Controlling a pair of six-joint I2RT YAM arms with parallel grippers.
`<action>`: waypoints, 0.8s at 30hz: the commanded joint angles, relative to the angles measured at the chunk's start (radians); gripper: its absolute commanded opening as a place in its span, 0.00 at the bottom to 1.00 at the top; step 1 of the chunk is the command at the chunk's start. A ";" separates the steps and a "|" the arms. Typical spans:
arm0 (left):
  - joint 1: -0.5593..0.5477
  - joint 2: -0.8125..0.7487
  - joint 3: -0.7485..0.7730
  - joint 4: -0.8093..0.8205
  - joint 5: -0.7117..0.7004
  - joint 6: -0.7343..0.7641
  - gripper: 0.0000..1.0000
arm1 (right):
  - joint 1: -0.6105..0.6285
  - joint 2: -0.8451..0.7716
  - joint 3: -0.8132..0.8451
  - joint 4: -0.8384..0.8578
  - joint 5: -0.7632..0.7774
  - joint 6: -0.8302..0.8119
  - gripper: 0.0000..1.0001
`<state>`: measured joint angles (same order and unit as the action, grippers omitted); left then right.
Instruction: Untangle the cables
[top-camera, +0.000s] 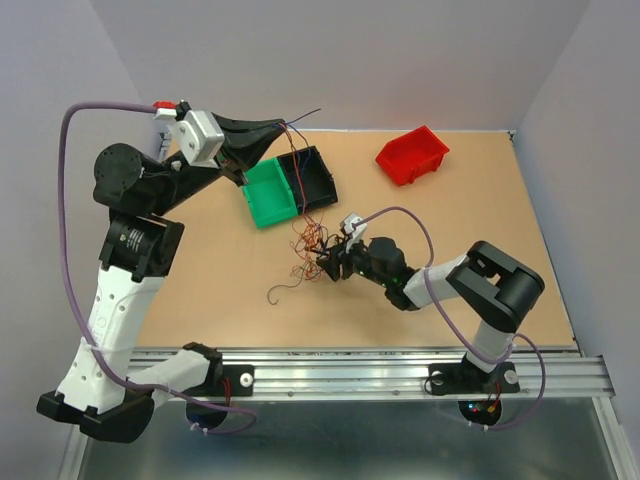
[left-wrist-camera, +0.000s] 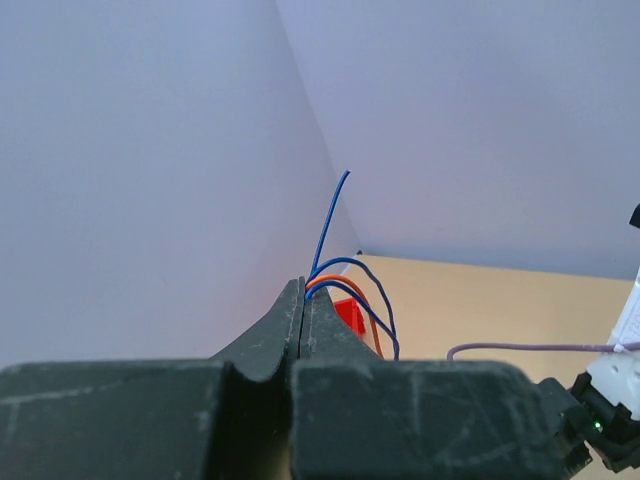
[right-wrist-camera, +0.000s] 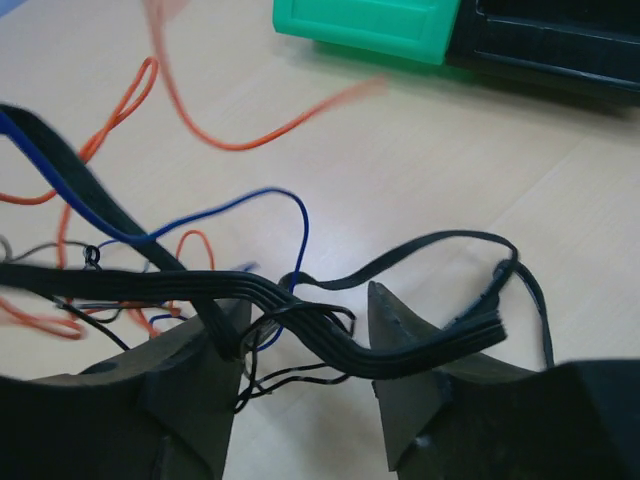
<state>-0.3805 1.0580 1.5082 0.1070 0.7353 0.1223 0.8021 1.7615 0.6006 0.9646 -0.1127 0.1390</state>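
Nearest, just on the arms' side of the green bin (top-camera: 270, 192): right claw (right-wrist-camera: 300, 300) low over the table (top-camera: 480, 260), jaws apart with a flat black ribbon (right-wrist-camera: 420, 355) lying across the gap. Not pinched yet, and thin black and blue strands crowding the same gap.

Right there too, the tangle of cables (top-camera: 308, 243), a loose orange-brown, red and black knot resting on the table just beside that bin's near corner. One stray wire (top-camera: 283, 291) curled a little nearer than the knot, trailing out of it.

Best handling, by the look of it: close on the ribbon alone, low and square, letting the fine strands slip out of the bite rather than trapping them. Then draw slowly away from the green bin, low along the table, watching for snags at the crossings of orange loops and ribbon. No jerking — likely to tighten the knot.

Further off, above the green bin's far side and the black bin (top-camera: 318, 172) touching it: left claw (left-wrist-camera: 303, 290) lifted high, jaws pressed fully together on blue and orange strands (left-wrist-camera: 327, 225) sprouting from the tip. Joined to the knot or not — impossible to tell. If joined, worth using as a steady anchor against the pull.

Farthest, well beyond the green bin toward the back corner: red bin (top-camera: 412, 155), alone.
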 joint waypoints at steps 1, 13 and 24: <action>-0.006 -0.023 0.041 0.048 -0.049 -0.046 0.00 | 0.009 -0.059 -0.044 0.077 0.060 0.001 0.53; -0.006 -0.085 0.023 0.085 -0.318 -0.056 0.00 | 0.008 -0.253 -0.214 0.074 0.450 0.072 0.34; -0.005 -0.113 -0.014 0.095 -0.490 -0.067 0.00 | 0.008 -0.575 -0.360 -0.065 0.879 0.194 0.13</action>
<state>-0.3805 0.9516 1.4998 0.1371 0.3580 0.0689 0.8066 1.2854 0.2764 0.9611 0.5465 0.2642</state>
